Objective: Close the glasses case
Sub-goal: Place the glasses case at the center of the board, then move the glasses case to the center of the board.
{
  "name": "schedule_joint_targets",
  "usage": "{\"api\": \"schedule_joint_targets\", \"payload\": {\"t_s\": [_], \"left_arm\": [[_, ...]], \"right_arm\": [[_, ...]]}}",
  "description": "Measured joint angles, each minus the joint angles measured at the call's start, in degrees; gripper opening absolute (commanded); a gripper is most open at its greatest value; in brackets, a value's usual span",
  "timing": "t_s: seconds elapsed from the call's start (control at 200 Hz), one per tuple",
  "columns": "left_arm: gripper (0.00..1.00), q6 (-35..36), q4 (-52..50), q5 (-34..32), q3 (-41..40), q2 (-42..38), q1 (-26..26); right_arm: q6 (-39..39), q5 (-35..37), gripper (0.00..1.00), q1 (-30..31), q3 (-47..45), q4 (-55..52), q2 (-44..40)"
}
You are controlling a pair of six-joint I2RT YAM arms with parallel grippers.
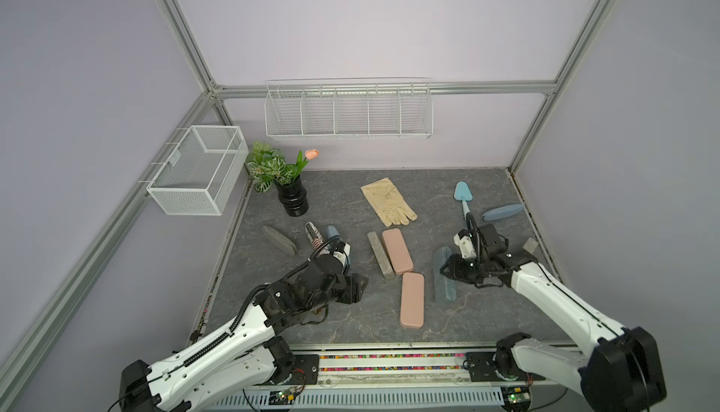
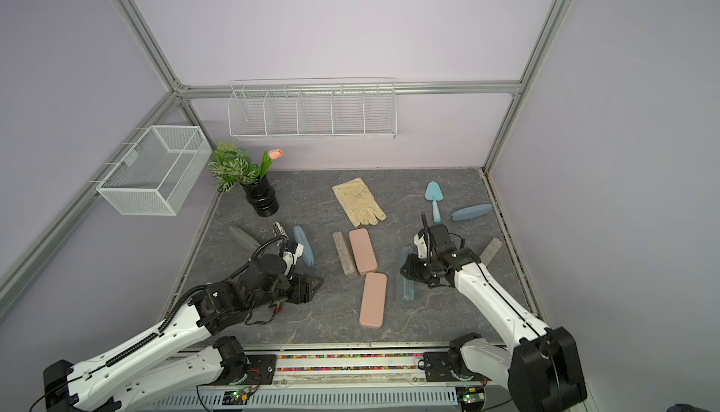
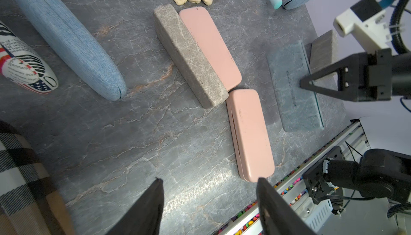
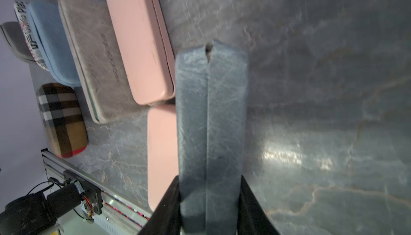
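Item: blue-grey glasses case [image 4: 211, 116], at the right front of the tabletop [image 1: 362, 328], just right of the front pink case [image 1: 412, 300].
Long axis: front to rear, roughly along the tabletop's right edge. The seam faces up, with a small gap at the far end.
Right tool [image 4: 209, 179]: clamped across the short axis, one finger on each broad side.
Left tool [image 3: 210, 179]: spread wide, empty, well apart towards the left edge.
Nearer arm: right.
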Motion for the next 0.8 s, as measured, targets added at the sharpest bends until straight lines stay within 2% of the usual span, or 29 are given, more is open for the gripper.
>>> {"api": "schedule_joint_targets", "payload": {"t_s": [0.145, 0.255, 0.5, 0.805], "left_arm": [[0.67, 0.4, 0.0, 0.0, 0.0, 0.2, 0.0], [0.7, 0.7, 0.2, 0.5, -0.1, 0.0, 0.0], [0.7, 0.9, 0.5, 1.2, -0.2, 0.1, 0.0], [0.71, 1.1, 0.7, 1.2, -0.2, 0.9, 0.0]], "right_arm": [[3.7, -0.3, 0.28, 1.6, -4.7, -1.8, -9.8], [6.8, -0.5, 0.28, 3.7, -8.3, -0.7, -13.7], [12.5, -0.3, 0.27, 11.1, -15.1, 3.7, -14.3], [17.3, -0.1, 0.27, 14.6, -18.1, 12.5, -14.6]]}}
